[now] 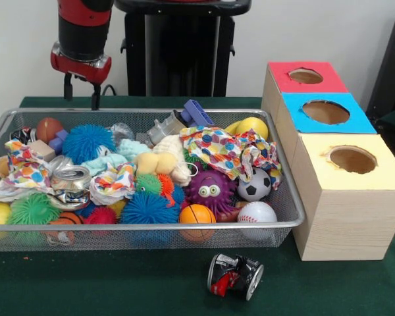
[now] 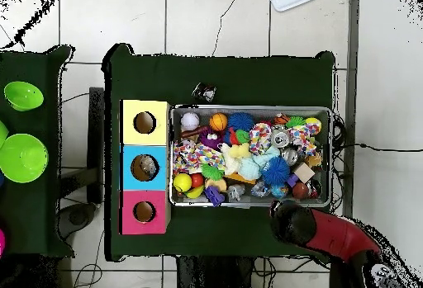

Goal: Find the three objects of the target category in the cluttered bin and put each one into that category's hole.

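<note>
I see a crinkly clear bottle in the bin. It looks light and squashy. I'd pinch its middle. My fingers hang open, holding nothing.

Dark green worktop, white tiled floor with grey grout (one crack), pale wall behind, green bowls beyond worktop's edge

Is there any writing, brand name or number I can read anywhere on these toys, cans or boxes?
None can be read.
Crushed can on the table: red and black print, too blurred to make out.
Silver can in the wire basket: no legible marking.
Red-topped box, blue-topped box and yellow-topped box: plain colours, no lettering.
Balls and paper wads: patterns only, no words.
</note>
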{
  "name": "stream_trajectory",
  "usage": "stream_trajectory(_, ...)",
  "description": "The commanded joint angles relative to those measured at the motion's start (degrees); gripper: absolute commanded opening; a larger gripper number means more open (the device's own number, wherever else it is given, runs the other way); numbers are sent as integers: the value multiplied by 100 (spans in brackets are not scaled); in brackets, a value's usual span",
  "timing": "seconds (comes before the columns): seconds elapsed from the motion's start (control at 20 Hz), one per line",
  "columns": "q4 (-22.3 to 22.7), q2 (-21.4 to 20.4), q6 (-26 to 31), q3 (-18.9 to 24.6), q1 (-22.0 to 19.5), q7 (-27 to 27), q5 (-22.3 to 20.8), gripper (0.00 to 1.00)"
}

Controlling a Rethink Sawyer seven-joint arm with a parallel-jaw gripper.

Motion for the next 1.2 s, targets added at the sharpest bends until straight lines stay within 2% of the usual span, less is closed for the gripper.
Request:
stream_trajectory(0.05,341,251,-309,-91,220,1545,462,100)
stream_trajectory(0.55,308,-295,637,-392,694,1235,865,100)
stream_trajectory(0.85,576,-401,499,-425,911,1189,980,100)
stream_trajectory(0.95,441,-369,575,-418,823,1073,1001,100)
stream_trajectory(1.2,499,-474,607,-402,961,1066,1098,100)
